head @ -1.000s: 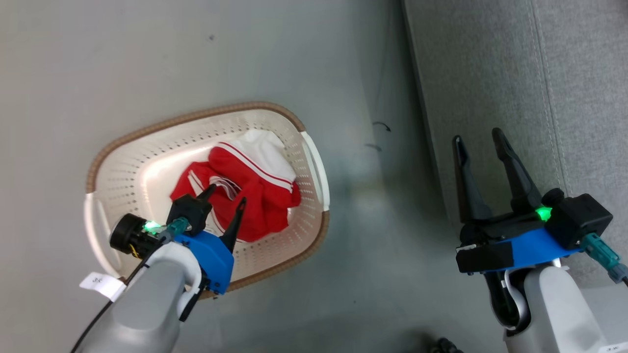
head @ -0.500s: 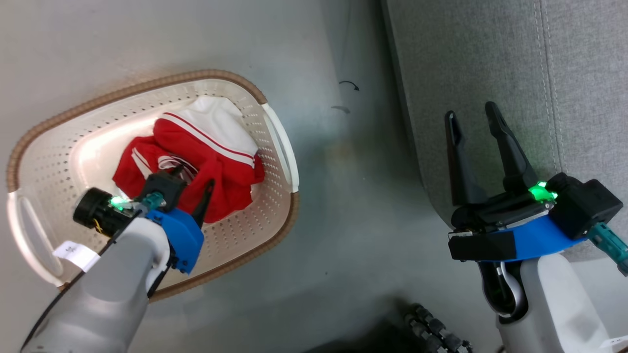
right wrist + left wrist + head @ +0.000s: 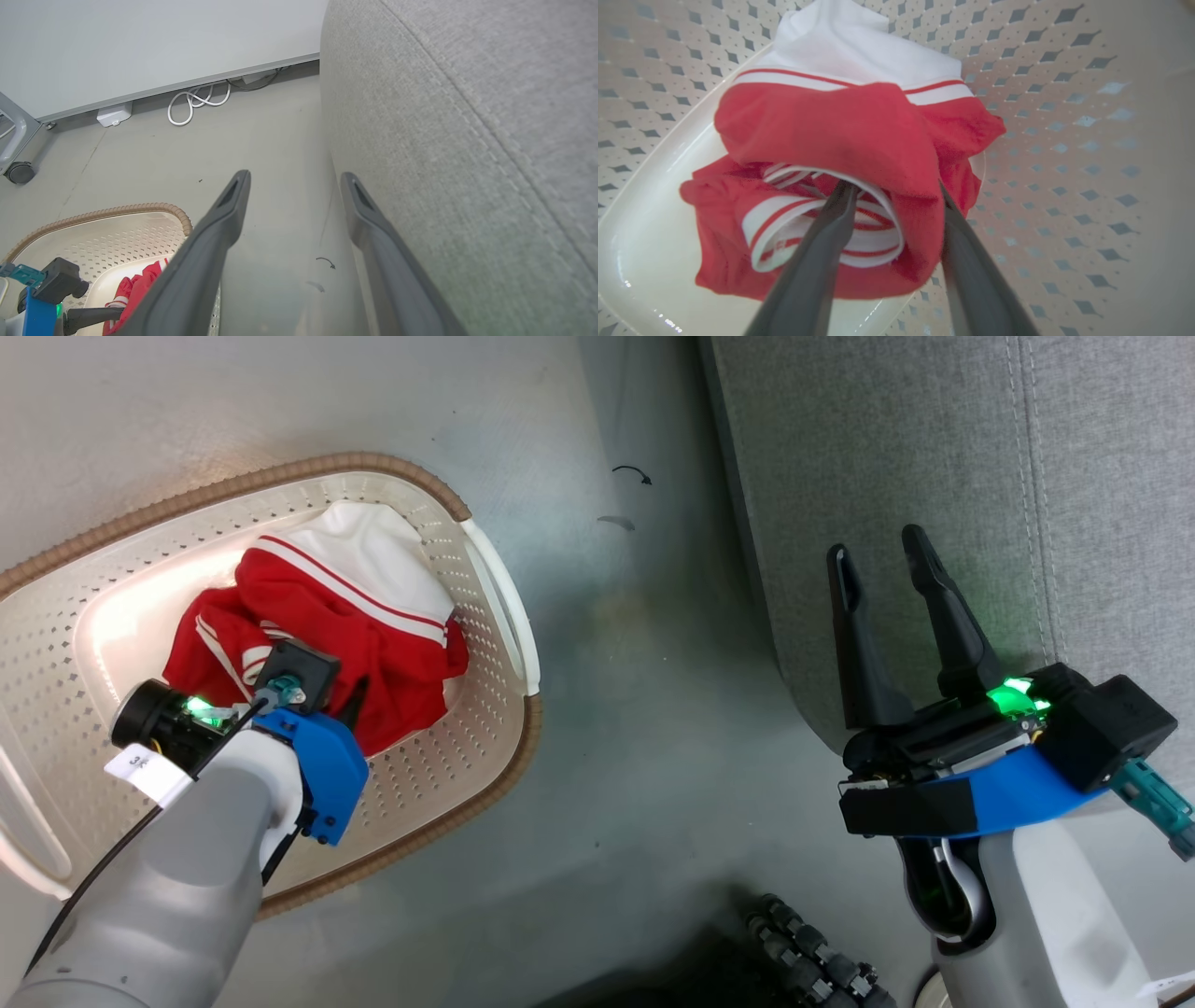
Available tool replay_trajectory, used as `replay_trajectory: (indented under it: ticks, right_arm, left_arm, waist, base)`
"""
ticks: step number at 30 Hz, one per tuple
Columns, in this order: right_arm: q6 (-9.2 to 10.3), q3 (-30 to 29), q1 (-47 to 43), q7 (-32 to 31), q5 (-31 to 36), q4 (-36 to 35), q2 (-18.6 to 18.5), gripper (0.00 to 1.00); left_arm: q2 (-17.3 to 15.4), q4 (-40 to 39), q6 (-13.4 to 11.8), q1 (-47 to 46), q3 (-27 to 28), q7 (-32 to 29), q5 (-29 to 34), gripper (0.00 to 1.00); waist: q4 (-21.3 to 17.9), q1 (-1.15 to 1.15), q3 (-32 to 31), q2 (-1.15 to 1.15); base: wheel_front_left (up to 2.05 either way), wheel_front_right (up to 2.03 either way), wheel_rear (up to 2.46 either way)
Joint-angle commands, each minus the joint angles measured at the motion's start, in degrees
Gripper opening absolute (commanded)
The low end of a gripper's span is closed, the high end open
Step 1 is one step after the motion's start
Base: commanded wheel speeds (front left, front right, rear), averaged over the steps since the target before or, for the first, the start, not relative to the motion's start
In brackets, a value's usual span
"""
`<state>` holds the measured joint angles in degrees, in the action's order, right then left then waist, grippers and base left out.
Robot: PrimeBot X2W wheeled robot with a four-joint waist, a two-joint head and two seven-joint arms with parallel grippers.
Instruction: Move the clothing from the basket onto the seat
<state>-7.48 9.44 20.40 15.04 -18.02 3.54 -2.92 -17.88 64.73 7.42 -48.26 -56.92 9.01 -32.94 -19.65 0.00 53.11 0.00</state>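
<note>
Clothing: the red clothing point(image 3: 355, 616) with white panels and stripes lies bunched in the middle of the basket, on its floor; a white panel sits on the far side of the heap, and a rolled striped band faces the left wrist view.
Basket: the cream basket point(image 3: 467, 747) with perforated walls and a brown rim stands on the floor point(image 3: 635, 756), to the left of the seat with a strip of bare floor between them.
Seat: the light grey seat point(image 3: 934, 448) fills the upper right of the head view; a stitched seam runs along it, and no cloth lies on the part that shows.
Left end effector: the left end effector point(image 3: 895, 189) reaches down inside the basket into the heap.
Left fingers: the two dark fingers point(image 3: 817, 261) stand apart, one tip inside the striped band and the other against the outer side of a red fold, so the fold lies between them; whether they already pinch it I cannot tell.
Right end effector: the right end effector point(image 3: 875, 546) hangs over the rounded front edge of the seat with its fingers spread wide and nothing between them, well apart from the basket.
Background: in the right wrist view a white cable point(image 3: 198, 100) lies coiled on the floor at the foot of a pale wall point(image 3: 140, 37).
</note>
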Motion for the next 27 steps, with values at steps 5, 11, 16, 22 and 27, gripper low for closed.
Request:
replay_trajectory:
  ticks: [5,11,16,22,27]
  right_arm:
    - [-0.03,-0.2,0.8,0.2,-0.2,0.0,0.1,1.00]
    - [-0.03,-0.6,0.8,0.2,0.2,0.0,0.1,1.00]
    - [-0.03,-0.8,1.0,0.2,0.9,0.4,0.1,1.00]
    - [-0.03,-0.7,1.1,0.2,1.2,1.0,0.0,1.00]
    - [-0.03,-0.9,1.0,0.2,2.1,2.0,0.0,1.00]
  left_arm:
    - [0.7,0.4,0.1,-1.1,-1.1,-0.6,-1.7,0.00]
    - [1.3,0.4,0.1,-1.4,-2.2,-0.4,-3.5,0.00]
    - [1.8,0.5,0.1,-1.2,-2.8,0.4,-5.0,0.00]
    - [2.5,0.5,0.1,0.5,-2.7,2.0,-7.4,0.00]
    - [3.5,-0.7,0.1,2.4,-3.6,4.0,-9.5,0.00]
  waist:
    - [0.2,0.00,-0.5,0.00]
    - [0.9,0.00,-1.2,0.00]
    - [1.8,0.00,-2.4,0.00]
    - [3.0,0.00,-5.4,0.00]
    - [5.0,0.00,-10.3,0.00]
  base:
    - [0.00,0.00,0.00]
    - [0.00,0.00,0.00]
    - [0.00,0.00,0.00]
    - [0.00,0.00,0.00]
    - [0.00,0.00,0.00]
